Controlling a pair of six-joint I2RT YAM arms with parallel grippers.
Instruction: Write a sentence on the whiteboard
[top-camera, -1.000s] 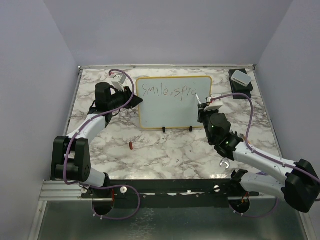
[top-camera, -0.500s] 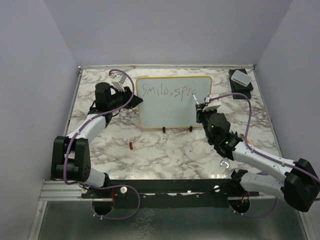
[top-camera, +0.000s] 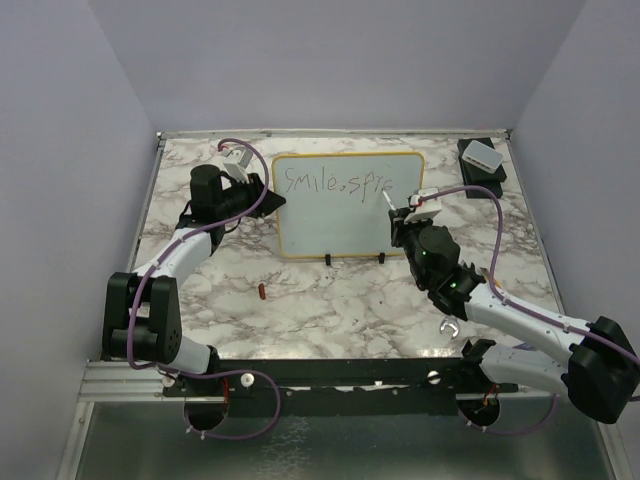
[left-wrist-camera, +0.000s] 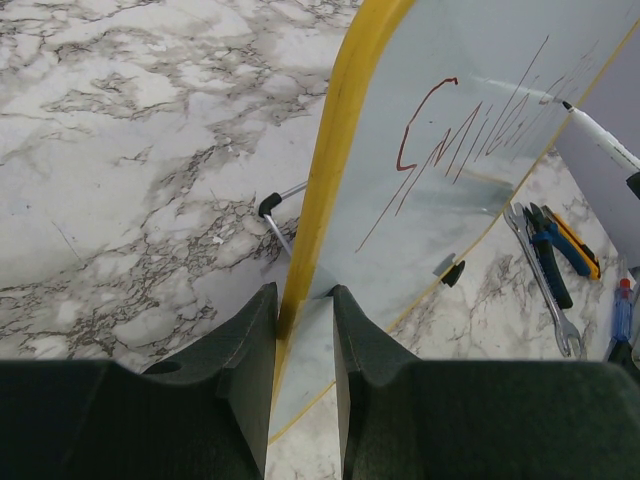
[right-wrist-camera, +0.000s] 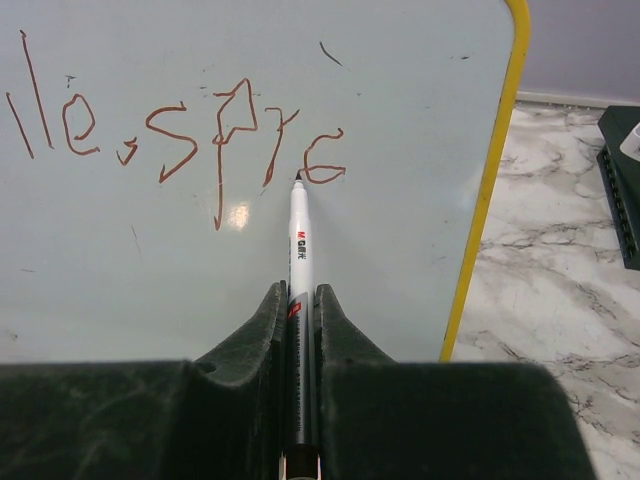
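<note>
The whiteboard (top-camera: 340, 215) stands tilted on small black feet at the table's back middle, pale face with a yellow rim. One line of dark red letters, the sentence (top-camera: 335, 182), reads "smile, spre"; in the right wrist view (right-wrist-camera: 200, 125) it ends in a fresh "e". My left gripper (left-wrist-camera: 303, 312) is shut on the whiteboard's left yellow rim (left-wrist-camera: 330, 170). My right gripper (right-wrist-camera: 300, 300) is shut on a white marker (right-wrist-camera: 301, 240), whose tip touches the board just left of the last letter. The marker also shows in the left wrist view (left-wrist-camera: 600, 135).
A small white box on a black base (top-camera: 481, 158) sits at the back right corner. A small red cap (top-camera: 262, 291) lies on the marble in front of the board. The left wrist view shows pliers and a wrench (left-wrist-camera: 545, 275) on the table beside the board.
My right gripper has shifted a little left along the board with the marker, finishing the last letter. The left arm has not moved.
</note>
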